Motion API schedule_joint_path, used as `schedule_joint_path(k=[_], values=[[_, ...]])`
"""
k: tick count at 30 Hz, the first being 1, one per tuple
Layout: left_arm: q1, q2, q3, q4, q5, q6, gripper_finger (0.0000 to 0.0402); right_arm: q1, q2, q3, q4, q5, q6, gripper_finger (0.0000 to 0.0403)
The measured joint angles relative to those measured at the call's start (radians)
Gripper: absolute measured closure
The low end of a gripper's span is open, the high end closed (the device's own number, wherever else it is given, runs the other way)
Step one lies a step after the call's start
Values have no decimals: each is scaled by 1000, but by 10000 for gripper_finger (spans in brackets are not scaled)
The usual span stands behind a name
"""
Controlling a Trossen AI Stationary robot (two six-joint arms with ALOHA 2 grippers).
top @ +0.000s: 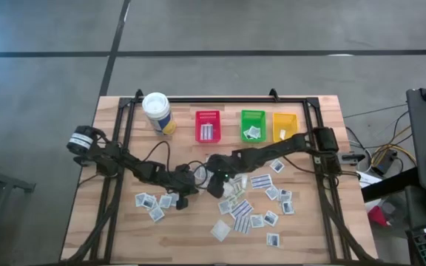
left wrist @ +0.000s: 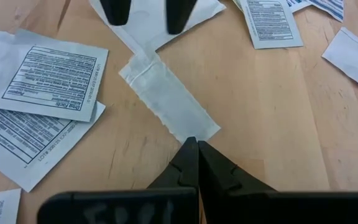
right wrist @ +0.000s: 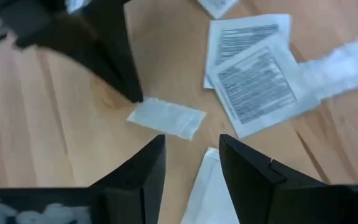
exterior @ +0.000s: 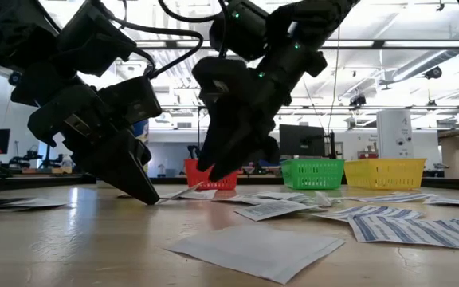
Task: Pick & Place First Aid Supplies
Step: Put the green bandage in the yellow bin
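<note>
With the left end effector closed, pinning one end of the small oblong packet flat on the tabletop, the open right end effector should descend squarely, straddling the free end.

A robotics lab or workshop: a wooden table stands on a grey concrete floor. Behind the table, ceiling strip lights, a monitor and benches fill an open hall.
</note>
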State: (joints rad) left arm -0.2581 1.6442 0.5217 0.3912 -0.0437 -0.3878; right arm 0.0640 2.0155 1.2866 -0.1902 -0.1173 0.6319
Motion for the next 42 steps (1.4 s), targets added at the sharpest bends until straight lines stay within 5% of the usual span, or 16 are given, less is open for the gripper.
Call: schedule_joint_path(k=[20, 42], values=[[0, 1, -3, -2, 2, -2, 401, -32, 68, 0, 74, -78, 231, 253], [0, 1, -3, 5, 3, 42, 401, -39, 102, 0, 152, -154, 280, 313]])
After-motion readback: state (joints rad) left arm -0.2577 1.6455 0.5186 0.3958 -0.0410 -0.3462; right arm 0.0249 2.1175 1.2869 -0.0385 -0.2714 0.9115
